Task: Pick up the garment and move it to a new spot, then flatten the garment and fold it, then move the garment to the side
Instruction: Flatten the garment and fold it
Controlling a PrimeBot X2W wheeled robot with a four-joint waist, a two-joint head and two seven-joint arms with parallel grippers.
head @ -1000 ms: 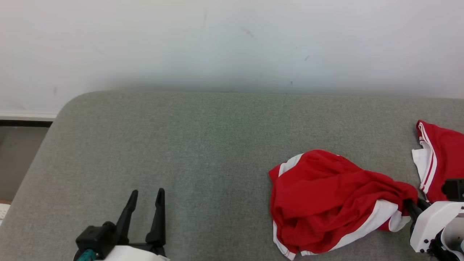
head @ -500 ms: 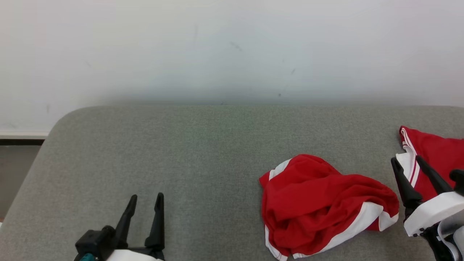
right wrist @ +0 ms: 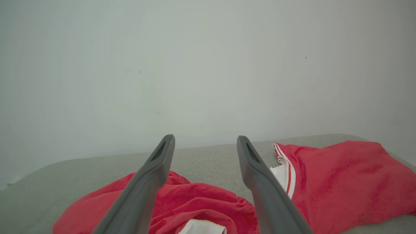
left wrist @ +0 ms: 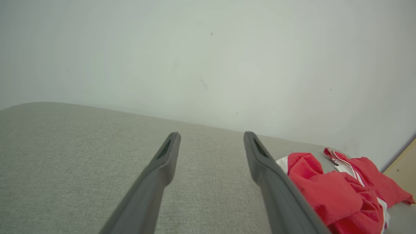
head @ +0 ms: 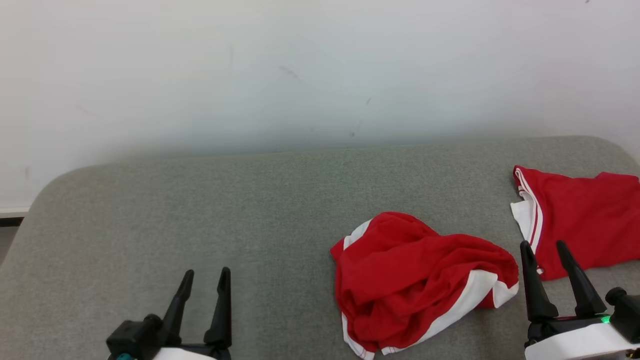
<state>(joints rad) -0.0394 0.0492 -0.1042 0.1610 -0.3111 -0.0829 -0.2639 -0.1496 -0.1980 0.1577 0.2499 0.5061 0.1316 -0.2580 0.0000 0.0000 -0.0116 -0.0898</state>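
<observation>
Right claw (head: 542, 245) spread wide and empty, its fingers clear of any cloth; left claw (head: 207, 271) likewise wide and empty. The crumpled red garment (head: 420, 285) lies heaped on the grey cushion (head: 200, 210), just left of the right claw and well right of the left claw. A flatter second red garment (head: 580, 220) lies just beyond the right claw. Step judged in hand: flattening. The next move calls for each claw to take an opposite edge of the heap and draw it out.
</observation>
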